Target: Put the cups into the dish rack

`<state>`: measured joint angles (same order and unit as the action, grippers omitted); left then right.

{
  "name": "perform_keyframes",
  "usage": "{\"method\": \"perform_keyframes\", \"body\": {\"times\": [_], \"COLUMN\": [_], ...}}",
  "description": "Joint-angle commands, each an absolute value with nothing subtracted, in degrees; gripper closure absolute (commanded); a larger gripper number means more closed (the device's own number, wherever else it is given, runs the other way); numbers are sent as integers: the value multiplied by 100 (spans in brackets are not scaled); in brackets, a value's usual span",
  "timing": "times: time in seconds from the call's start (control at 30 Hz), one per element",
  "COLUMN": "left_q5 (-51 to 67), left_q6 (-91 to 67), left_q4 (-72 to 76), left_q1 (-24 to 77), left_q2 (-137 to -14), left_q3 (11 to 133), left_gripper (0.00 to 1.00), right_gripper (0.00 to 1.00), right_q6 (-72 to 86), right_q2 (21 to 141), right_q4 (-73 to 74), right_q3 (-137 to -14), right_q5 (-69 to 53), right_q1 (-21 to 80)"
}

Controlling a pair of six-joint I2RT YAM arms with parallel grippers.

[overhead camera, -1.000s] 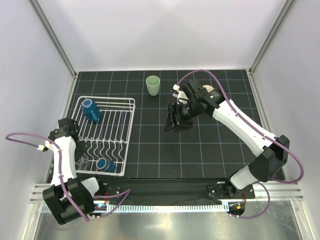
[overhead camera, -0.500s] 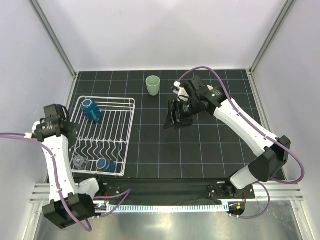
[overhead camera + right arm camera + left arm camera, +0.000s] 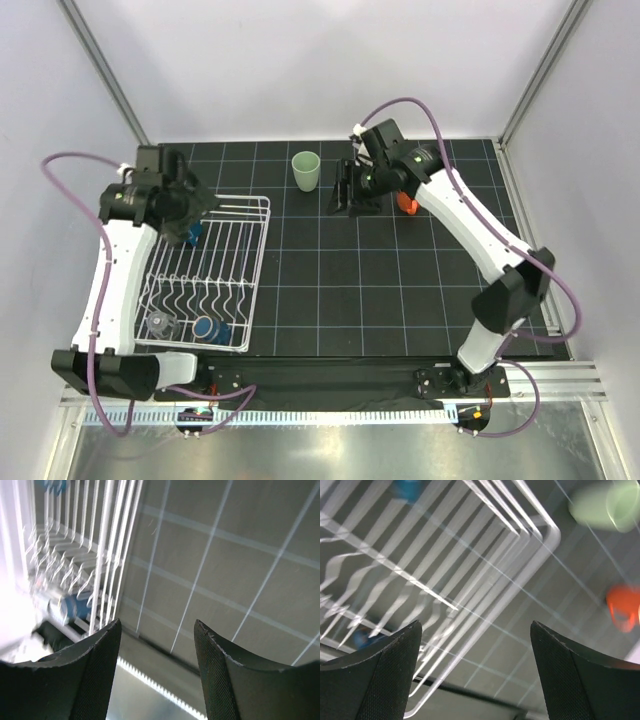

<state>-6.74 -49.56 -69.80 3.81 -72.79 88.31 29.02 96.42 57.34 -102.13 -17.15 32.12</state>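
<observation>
My main worry is the pale green tumbler [image 3: 306, 170], standing upright on the mat at the far side, just right of the dish rack [image 3: 225, 260] and just left of my right gripper [image 3: 345, 190]. It is light and has no handle. If one finger arrives before the other, or I come in at a slant, I judge it will tip or skate away rather than seat between the pads. Both arms are also reaching toward that far middle ground, so sending both for the same cup risks a clash of wrists. The orange mug [image 3: 406, 203] sits on the mat tucked right against the right arm, partly hidden by it in the overhead view, and a careless swing of that forearm could knock it over. On the left side, my left gripper [image 3: 203, 200] hangs over the far edge of the rack, high above the larger blue mug [image 3: 189, 233]. A drop there could snag the wires or jolt that mug out of its place. The smaller blue mug [image 3: 208, 328] and the clear glass [image 3: 160, 323] lie in the near end of the rack, the glass right beside my left forearm in the overhead view. As for the jaws, both wrist views show the fingers spread wide with only rack and mat visible between them, so both grippers are empty and touching nothing.
</observation>
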Motion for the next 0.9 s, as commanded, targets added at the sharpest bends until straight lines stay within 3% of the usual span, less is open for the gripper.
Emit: {"method": "perform_keyframes", "body": {"times": [0.0, 0.33, 0.67, 0.87], "left_q5": [226, 2539, 2883, 2962], "left_q6": [-4177, -3753, -3331, -3287], "left_q4": [-6243, -4844, -4887, -4913], "left_q1": [930, 1607, 1968, 2013], "left_q2": [-7417, -7286, -7154, -7356], "left_q3": [9158, 8622, 8631, 8928], "left_gripper": [14, 18, 16, 16], "right_gripper": [38, 36, 34, 39], "right_q6": [3128, 3059, 2593, 2566], "right_q2": [10054, 10977, 11856, 12251], "right_q4": [5713, 5870, 5889, 5810], "right_q3": [-10984, -11575, -11812, -11891], "right_q5": [-600, -36, 238, 237], "right_q1": [2885, 907, 317, 185]}}
